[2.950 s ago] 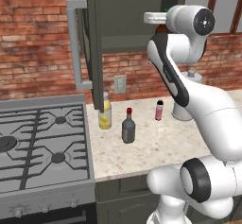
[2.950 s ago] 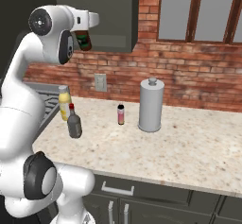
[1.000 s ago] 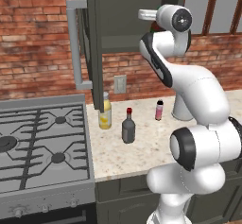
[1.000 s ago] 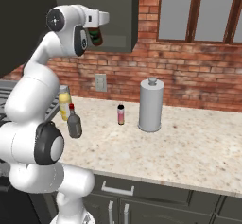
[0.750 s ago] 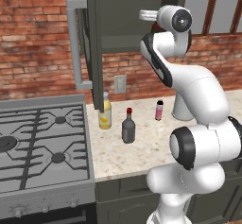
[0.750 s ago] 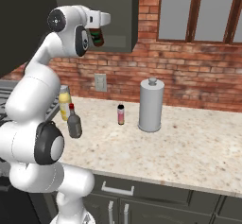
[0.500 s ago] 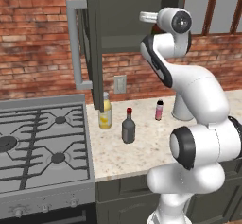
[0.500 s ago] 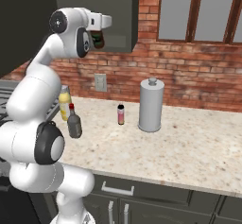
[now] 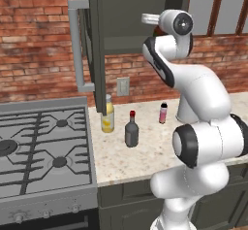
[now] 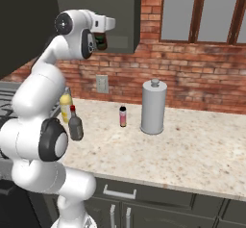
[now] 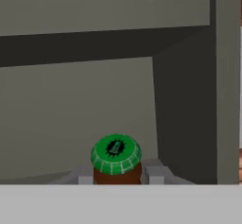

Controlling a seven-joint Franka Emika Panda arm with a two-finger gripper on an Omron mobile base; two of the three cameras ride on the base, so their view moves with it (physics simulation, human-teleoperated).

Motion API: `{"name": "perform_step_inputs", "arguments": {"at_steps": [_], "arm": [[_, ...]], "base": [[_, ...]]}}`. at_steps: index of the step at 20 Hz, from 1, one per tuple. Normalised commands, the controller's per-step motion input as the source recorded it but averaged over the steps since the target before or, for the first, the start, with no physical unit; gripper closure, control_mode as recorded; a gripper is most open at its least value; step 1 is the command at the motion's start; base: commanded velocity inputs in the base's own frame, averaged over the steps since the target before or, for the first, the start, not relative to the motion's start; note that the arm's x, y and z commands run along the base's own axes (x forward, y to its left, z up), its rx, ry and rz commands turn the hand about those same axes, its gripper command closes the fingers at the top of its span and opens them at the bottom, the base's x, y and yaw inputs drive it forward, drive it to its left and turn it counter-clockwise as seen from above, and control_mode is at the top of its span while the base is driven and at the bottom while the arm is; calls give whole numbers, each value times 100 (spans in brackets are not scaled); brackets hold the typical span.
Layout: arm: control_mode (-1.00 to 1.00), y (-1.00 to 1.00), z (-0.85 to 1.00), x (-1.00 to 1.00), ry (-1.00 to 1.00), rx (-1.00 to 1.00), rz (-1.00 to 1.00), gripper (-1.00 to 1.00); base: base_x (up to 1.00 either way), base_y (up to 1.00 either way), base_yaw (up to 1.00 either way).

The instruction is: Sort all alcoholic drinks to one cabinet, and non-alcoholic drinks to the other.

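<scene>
My gripper (image 11: 118,176) is shut on the small brown beer bottle (image 11: 116,160), whose green cap pokes up between the fingers. In the right base view the gripper (image 10: 102,33) holds the beer bottle (image 10: 101,44) high, at the open wall cabinet (image 9: 131,10). Its door with the pale bar handle (image 9: 75,44) is swung wide, and an inner shelf (image 11: 94,43) crosses above the bottle. On the counter stand the yellow bottle (image 9: 107,116), the grey red-capped bottle (image 9: 131,131) and the pink bottle (image 9: 163,113). I cannot make out the other cabinet.
A tall silver canister (image 10: 153,107) stands right of the pink bottle (image 10: 123,117). A gas stove (image 9: 43,146) lies left of the counter. A brick wall with an outlet (image 9: 122,86) backs the counter, and a window (image 10: 206,10) is at the right.
Over three seconds the arm has swung forward and carried the beer bottle towards the cabinet. In the last second the hand has only crept slightly farther and lower. The counter bottles have not moved.
</scene>
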Motion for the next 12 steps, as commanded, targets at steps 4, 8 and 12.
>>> {"name": "perform_step_inputs", "arguments": {"at_steps": [4,8,12], "arm": [[-100,0,0,34,0,0,-1,100],[-100,0,0,35,0,0,-1,100],[-100,0,0,35,0,0,-1,100]], "base": [[0,0,0],[0,0,0],[0,0,0]]}}
